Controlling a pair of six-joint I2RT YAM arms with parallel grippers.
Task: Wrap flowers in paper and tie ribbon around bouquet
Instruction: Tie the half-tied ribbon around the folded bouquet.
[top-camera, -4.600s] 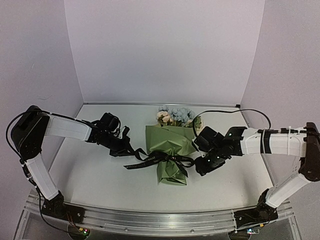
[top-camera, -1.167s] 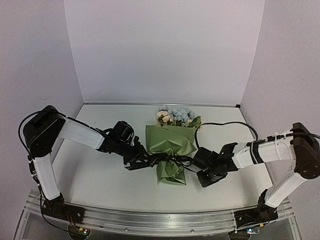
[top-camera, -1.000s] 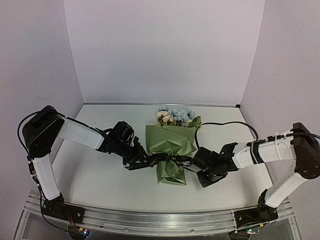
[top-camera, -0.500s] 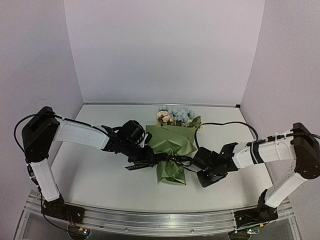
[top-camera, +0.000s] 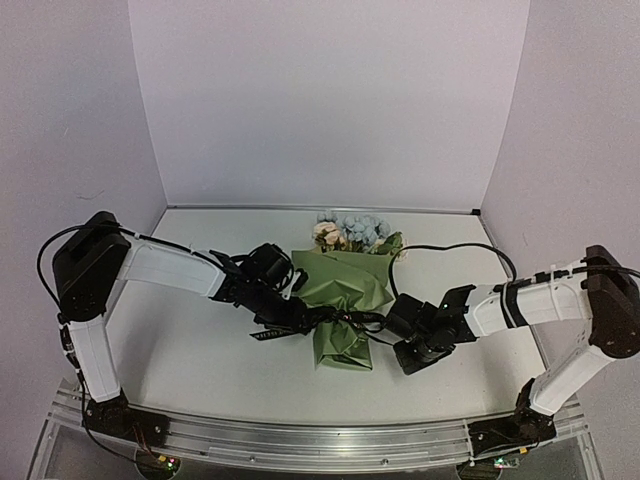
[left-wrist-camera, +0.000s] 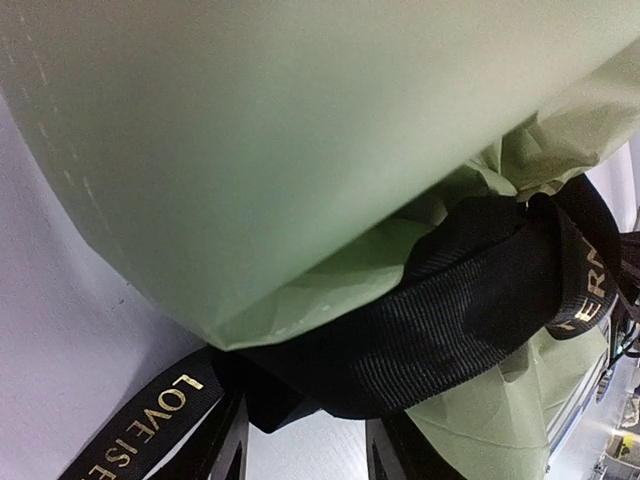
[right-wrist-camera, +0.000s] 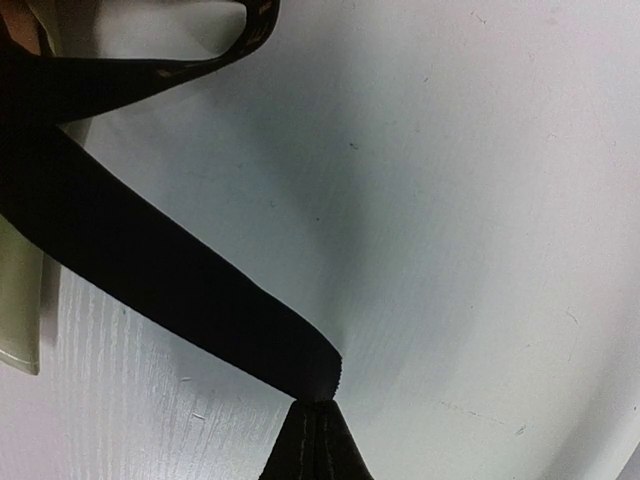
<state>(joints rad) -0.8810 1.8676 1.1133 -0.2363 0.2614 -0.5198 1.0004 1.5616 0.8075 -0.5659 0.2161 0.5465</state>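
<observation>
The bouquet lies mid-table: olive-green paper (top-camera: 342, 285) in a cone, with the cream and pale blue flowers (top-camera: 350, 232) at its far end. A black ribbon (top-camera: 338, 320) circles its narrow waist. My left gripper (top-camera: 298, 314) is pressed against the waist's left side. In the left wrist view the left gripper (left-wrist-camera: 305, 445) is open, the ribbon band (left-wrist-camera: 440, 330) crossing just beyond its fingertips (left-wrist-camera: 228, 455) under the paper (left-wrist-camera: 250, 150), and a gold-lettered tail (left-wrist-camera: 150, 425) lies at left. My right gripper (right-wrist-camera: 318, 425) is shut on the ribbon's (right-wrist-camera: 150, 270) end, right of the bouquet.
A black cable (top-camera: 450, 247) loops over the table behind the right arm. Lilac walls close in the back and both sides. An aluminium rail (top-camera: 300, 440) runs along the near edge by the arm bases.
My left gripper has slid right, up against the bouquet's waist, and its jaws have widened. The right arm has stayed put, still pinching the ribbon end.
</observation>
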